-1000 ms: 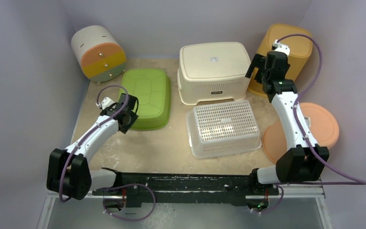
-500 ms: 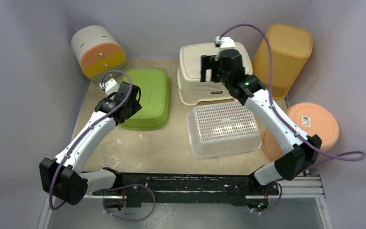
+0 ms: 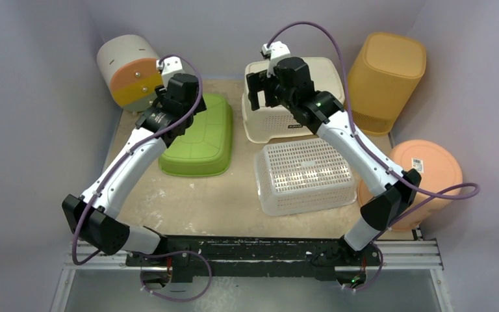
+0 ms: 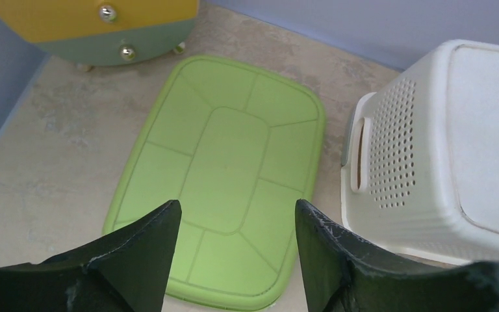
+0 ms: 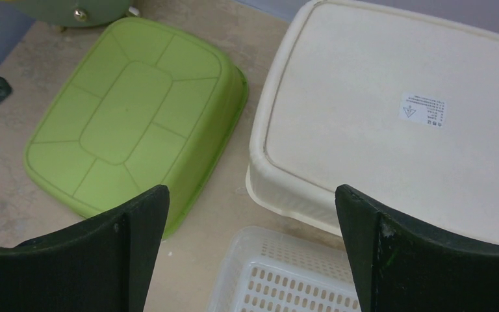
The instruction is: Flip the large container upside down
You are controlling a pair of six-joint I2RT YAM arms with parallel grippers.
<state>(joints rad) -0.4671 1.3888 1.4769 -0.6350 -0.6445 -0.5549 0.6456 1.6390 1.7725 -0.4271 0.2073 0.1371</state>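
Note:
The large cream container stands at the back centre with its flat base and a label sticker facing up; it also shows in the left wrist view and the right wrist view. My right gripper hangs open and empty above its front-left corner, jaws wide apart. My left gripper is open and empty above the far part of the inverted green basin, to the container's left, jaws apart.
A white perforated basket lies just in front of the container. A tall orange bin stands at the back right, a round orange lid at the right edge, and a drawer unit at the back left. Walls close three sides.
My right arm swung left from the orange bin to over the cream container's left end. My left arm reached further back over the green basin. My right gripper stayed open; my left one opened wider.

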